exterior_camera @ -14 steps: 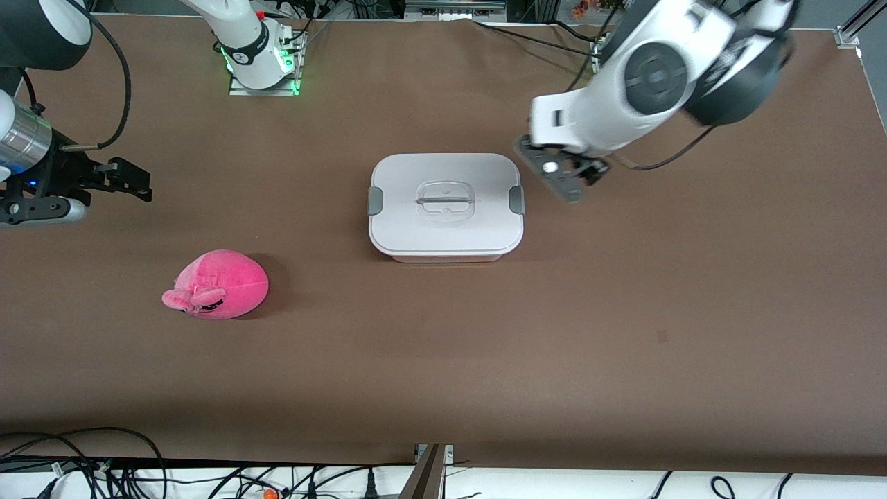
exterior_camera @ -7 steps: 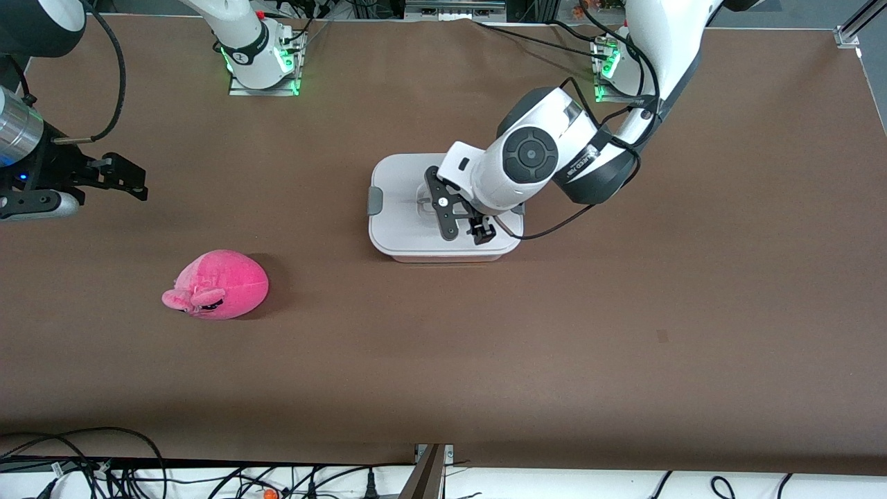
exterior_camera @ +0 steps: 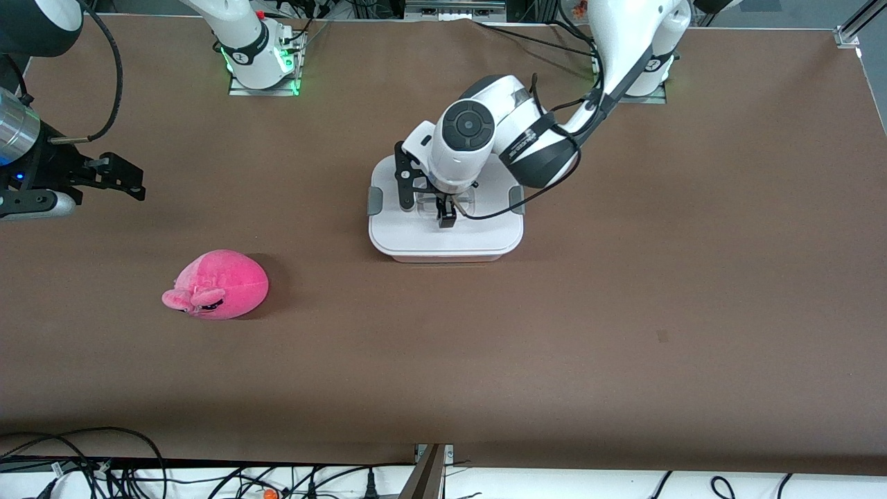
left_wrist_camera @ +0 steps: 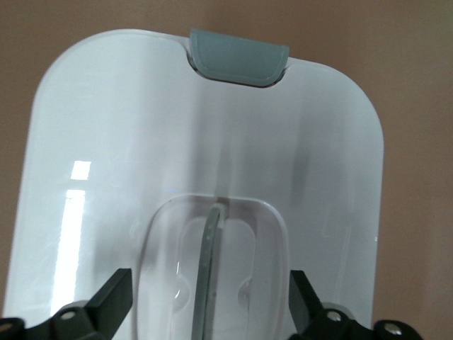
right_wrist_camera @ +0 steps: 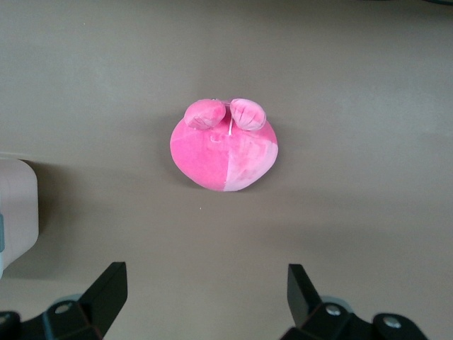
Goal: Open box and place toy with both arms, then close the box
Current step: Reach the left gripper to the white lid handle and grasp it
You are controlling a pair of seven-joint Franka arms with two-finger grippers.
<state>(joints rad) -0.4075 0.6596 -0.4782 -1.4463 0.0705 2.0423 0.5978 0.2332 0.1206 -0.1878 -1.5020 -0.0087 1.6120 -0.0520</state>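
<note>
Fingers (left_wrist_camera: pixel 113 301) of the left gripper (exterior_camera: pixel 428 202) are spread wide apart and hold nothing; in the left wrist view they stand one on each side of the see-through handle (left_wrist_camera: pixel 211 273) set into the middle of the lid (exterior_camera: pixel 478 232). Nearest the front camera lies the toy (exterior_camera: pixel 216 285), a small hot-pink plush with a lighter pink patch, resting on the brown desk (exterior_camera: pixel 554 333) toward the right arm's end, well apart from everything else. Farther from the camera, near the middle of the desk, sits the box (exterior_camera: pixel 445 258), with its white lid shut on it and a grey clip (exterior_camera: pixel 374 200) at each short end. The left gripper hangs just over the middle of that lid. The right gripper (exterior_camera: pixel 132 184) waits over bare desk at the right arm's end, farther from the camera than the toy, and its fingers (right_wrist_camera: pixel 106 292) are spread apart too, holding nothing.
</note>
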